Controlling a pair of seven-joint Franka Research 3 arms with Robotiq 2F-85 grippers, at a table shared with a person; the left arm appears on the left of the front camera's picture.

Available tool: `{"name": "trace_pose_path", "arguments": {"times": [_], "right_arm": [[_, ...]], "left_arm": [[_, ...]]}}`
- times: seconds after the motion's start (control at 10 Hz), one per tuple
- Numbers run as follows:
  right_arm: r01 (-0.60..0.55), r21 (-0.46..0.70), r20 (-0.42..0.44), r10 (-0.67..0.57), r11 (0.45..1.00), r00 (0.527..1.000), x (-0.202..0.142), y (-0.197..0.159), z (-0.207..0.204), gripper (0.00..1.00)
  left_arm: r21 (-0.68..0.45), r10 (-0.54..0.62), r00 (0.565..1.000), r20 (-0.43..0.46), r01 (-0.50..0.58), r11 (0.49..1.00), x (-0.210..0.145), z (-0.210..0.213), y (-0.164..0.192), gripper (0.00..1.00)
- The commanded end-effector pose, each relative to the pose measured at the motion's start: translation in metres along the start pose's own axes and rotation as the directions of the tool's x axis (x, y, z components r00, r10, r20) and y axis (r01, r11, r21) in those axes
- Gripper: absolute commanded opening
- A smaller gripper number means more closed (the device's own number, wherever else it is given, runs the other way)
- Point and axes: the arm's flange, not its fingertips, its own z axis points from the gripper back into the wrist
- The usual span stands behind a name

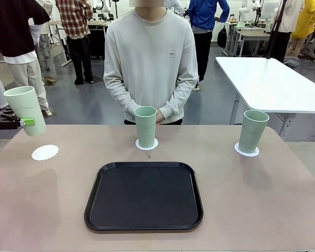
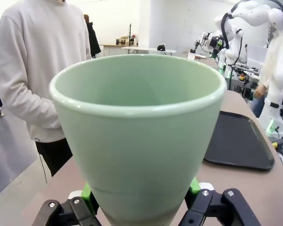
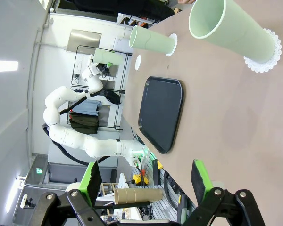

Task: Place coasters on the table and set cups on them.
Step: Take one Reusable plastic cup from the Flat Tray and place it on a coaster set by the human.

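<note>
Front view: the left gripper grips the third cup, tilted, above the table and just behind the bare coaster; two cups already stand on coasters. It should be levelled, centred over the doily, then lowered.

Left wrist view: green pads pinch the cup's base.

Right wrist view: the right gripper hangs spread wide, holding nothing
</note>
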Motion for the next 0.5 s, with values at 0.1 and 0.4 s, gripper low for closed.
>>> {"name": "trace_pose_path", "arguments": {"times": [0.1, 0.4], "right_arm": [[-0.002, 0.001, 0.001, 0.002, 1.0, 1.0, 0.0, 0.001, 0.0, 1.0], [-0.002, 0.001, 0.001, 0.002, 1.0, 1.0, 0.0, 0.001, 0.0, 1.0]], "left_arm": [[0.02, -0.068, 0.997, -0.025, 0.069, 0.997, -0.022, -0.002, 0.006, 0.84], [0.001, -0.097, 0.995, -0.019, 0.097, 0.995, -0.051, -0.01, 0.005, 0.84]]}}
